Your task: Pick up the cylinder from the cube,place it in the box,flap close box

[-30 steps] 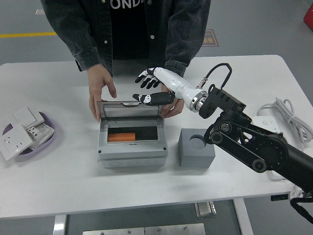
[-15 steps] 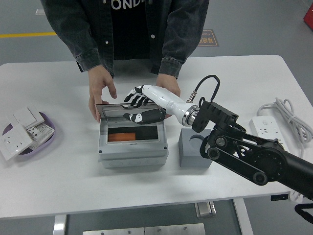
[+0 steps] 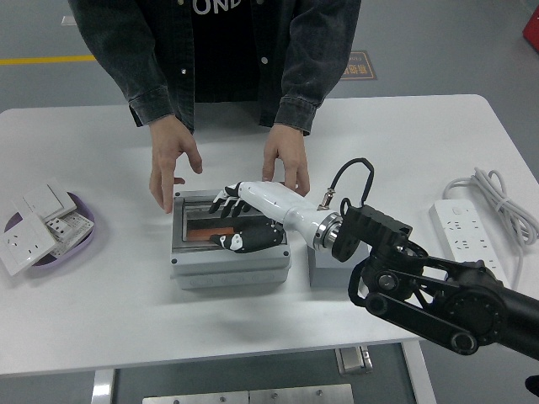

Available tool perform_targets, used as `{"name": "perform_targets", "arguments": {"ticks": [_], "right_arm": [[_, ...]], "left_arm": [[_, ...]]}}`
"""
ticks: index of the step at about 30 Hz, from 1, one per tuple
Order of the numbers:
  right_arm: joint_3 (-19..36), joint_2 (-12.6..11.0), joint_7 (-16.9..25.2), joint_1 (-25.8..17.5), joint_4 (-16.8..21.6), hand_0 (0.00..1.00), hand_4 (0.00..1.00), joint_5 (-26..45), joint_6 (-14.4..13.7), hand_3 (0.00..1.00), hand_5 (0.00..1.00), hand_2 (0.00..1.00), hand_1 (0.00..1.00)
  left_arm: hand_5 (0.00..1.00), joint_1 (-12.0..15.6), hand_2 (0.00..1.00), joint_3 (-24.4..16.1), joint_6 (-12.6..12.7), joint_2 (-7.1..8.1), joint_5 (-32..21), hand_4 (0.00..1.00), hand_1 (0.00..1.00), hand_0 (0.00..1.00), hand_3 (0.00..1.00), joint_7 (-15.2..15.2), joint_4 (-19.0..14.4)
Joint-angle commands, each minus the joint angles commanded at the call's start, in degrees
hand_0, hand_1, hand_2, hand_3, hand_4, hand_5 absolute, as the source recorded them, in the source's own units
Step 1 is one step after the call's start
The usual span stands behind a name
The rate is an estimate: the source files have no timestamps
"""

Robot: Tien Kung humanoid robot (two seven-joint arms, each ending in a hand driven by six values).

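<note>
With the cylinder [image 3: 202, 236] already in the box [image 3: 229, 263], the right hand [image 3: 240, 216], fingers spread and empty, presses the flap [image 3: 202, 220] nearly shut.

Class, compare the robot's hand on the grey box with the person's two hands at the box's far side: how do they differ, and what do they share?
The robot's right hand is white and black, while the person's hands are bare skin. The robot's right hand lies flat on top of the box, pressing its lid; the person's hands rest at the box's far edge, one at each corner. The robot's hand reaches in from the right; the person's come from the far side. All have their fingers spread and grasp nothing.
</note>
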Motion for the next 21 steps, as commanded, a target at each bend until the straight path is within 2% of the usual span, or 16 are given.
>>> {"name": "perform_targets", "arguments": {"ticks": [5, 8, 15, 18, 21], "right_arm": [[1.1, -0.5, 0.7, -0.9, -0.7, 0.602, 0.740, 1.4, -0.2, 0.673, 0.444, 0.619, 0.596], [4.4, -1.6, 1.1, -1.7, -0.2, 0.602, 0.740, 1.7, -0.2, 0.673, 0.444, 0.619, 0.596], [15.9, -5.3, 4.0, -7.5, 5.8, 0.601, 0.741, 1.8, -1.4, 0.674, 0.441, 0.620, 0.595], [21.4, -5.1, 5.6, -10.7, 6.6, 0.601, 0.736, 2.0, -1.9, 0.674, 0.442, 0.620, 0.593], [28.2, -3.4, 8.4, -14.6, 4.5, 0.601, 0.736, 3.6, -1.4, 0.674, 0.442, 0.620, 0.593]], "left_arm": [[0.310, 0.0, 0.598, -0.2, 0.0, -0.03, 0.2, 0.738, 0.669, 0.641, 0.682, 0.0, 0.0], [0.310, 0.0, 0.598, -1.0, 0.0, -0.02, 0.8, 0.738, 0.669, 0.641, 0.682, 0.3, 0.0], [0.309, 0.2, 0.598, -2.5, 0.1, 0.32, 1.9, 0.738, 0.669, 0.641, 0.682, 0.9, 0.0], [0.311, 0.3, 0.598, -2.7, 0.1, 0.30, 2.0, 0.738, 0.669, 0.641, 0.682, 1.0, 0.0], [0.311, 0.4, 0.598, -2.4, 0.1, 0.08, 1.7, 0.738, 0.669, 0.641, 0.682, 1.0, 0.0]]}}
